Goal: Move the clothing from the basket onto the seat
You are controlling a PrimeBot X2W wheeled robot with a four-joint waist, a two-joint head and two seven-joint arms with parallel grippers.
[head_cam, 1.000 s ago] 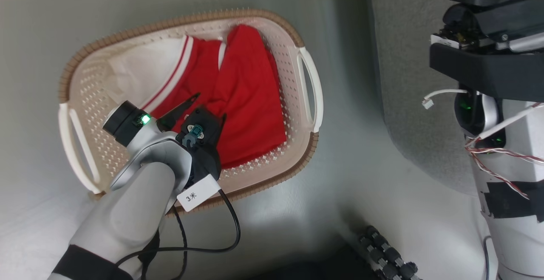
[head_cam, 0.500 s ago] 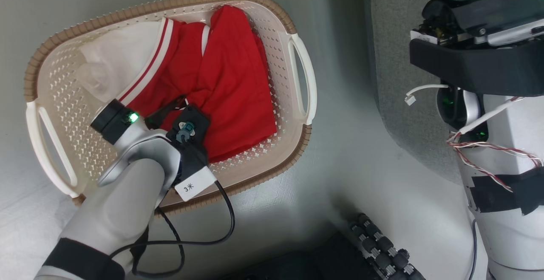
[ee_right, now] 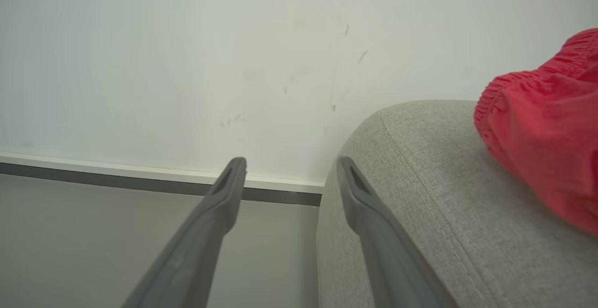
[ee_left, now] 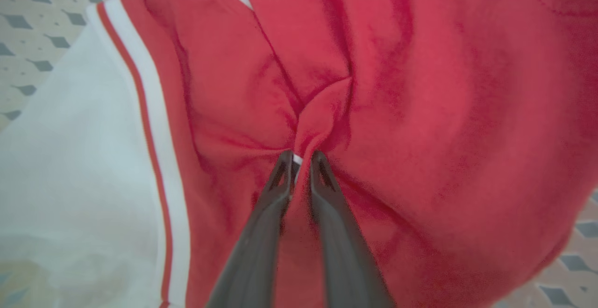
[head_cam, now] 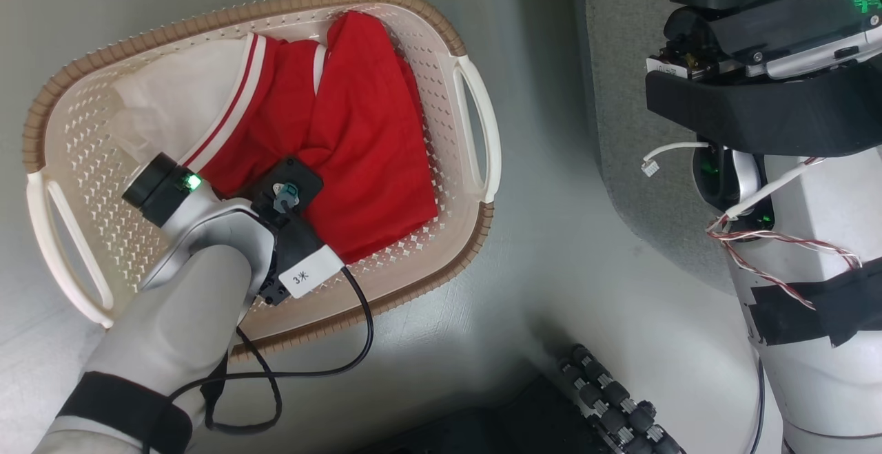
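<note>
Jaws pinched together on a raised fold of the clothing (ee_left: 420,111), the left gripper (ee_left: 300,157) sits in the middle of the basket (head_cam: 89,164), well inside its brown rim, while the right gripper (ee_right: 290,161), fingers apart, points at the white wall just beside the seat (ee_right: 411,182) and its rounded edge, where a red garment (ee_right: 542,130) lies.

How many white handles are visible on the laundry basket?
2: one handle at the basket's left end, the other handle at its right end, toward the grey sofa. None seems hidden.
</note>
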